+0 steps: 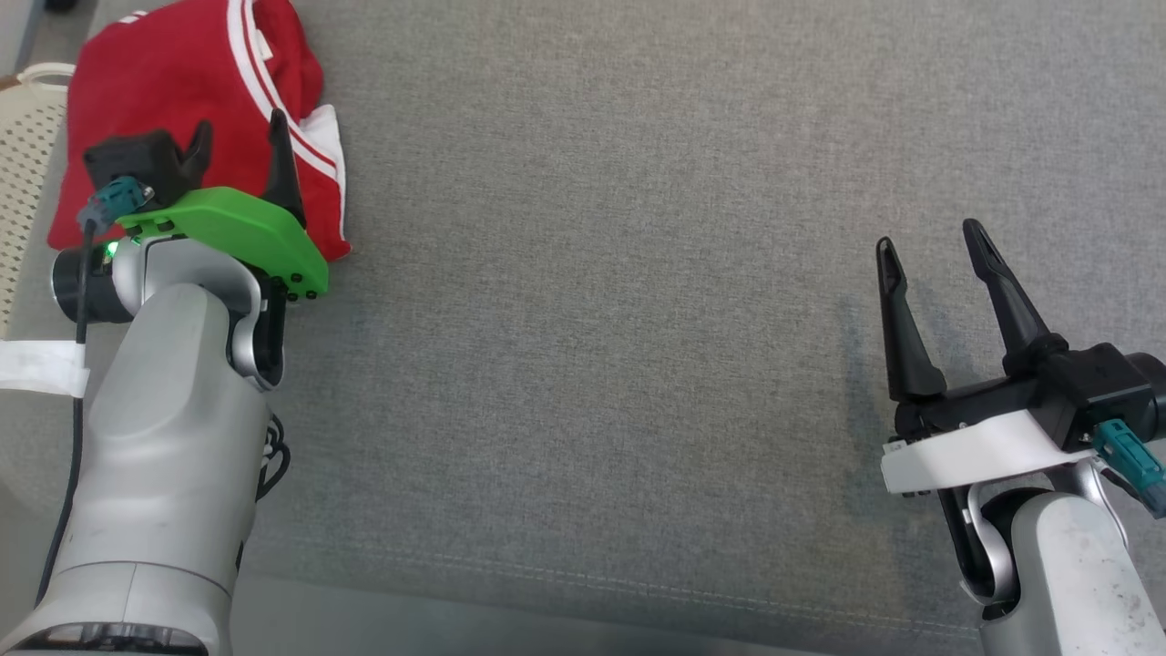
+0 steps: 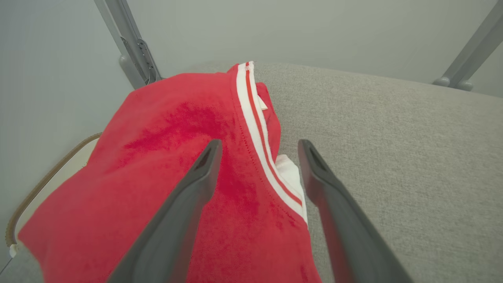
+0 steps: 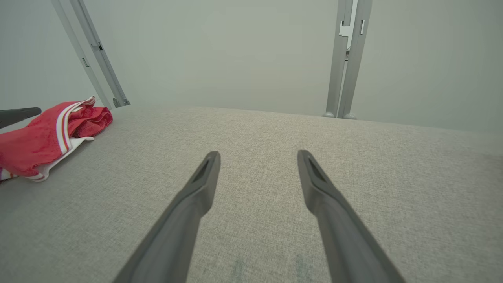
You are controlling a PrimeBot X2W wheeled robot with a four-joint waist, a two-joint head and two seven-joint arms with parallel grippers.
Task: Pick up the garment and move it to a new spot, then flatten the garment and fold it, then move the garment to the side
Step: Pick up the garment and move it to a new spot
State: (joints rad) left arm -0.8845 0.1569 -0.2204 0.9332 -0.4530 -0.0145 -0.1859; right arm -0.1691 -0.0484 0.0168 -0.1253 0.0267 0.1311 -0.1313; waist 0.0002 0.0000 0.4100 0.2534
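Now the garment [image 1: 182, 82] lies in a fairly smooth, compact bundle at the far left corner of the grey fabric surface [image 1: 592, 273], just beside a cream basket [image 1: 27, 137] with small holes. It is of red, soft-looking cloth with a band of white, red and white stripes running across it, and a white part shows under its right edge. My left gripper [image 1: 239, 123] is over this bundle with the two fingers spread wide and nothing pinched between them; one finger is above the red cloth, the other above the striped edge. If they touch the cloth I cannot tell. My right gripper [image 1: 926, 235] is also spread, above bare grey fabric, well apart from the garment
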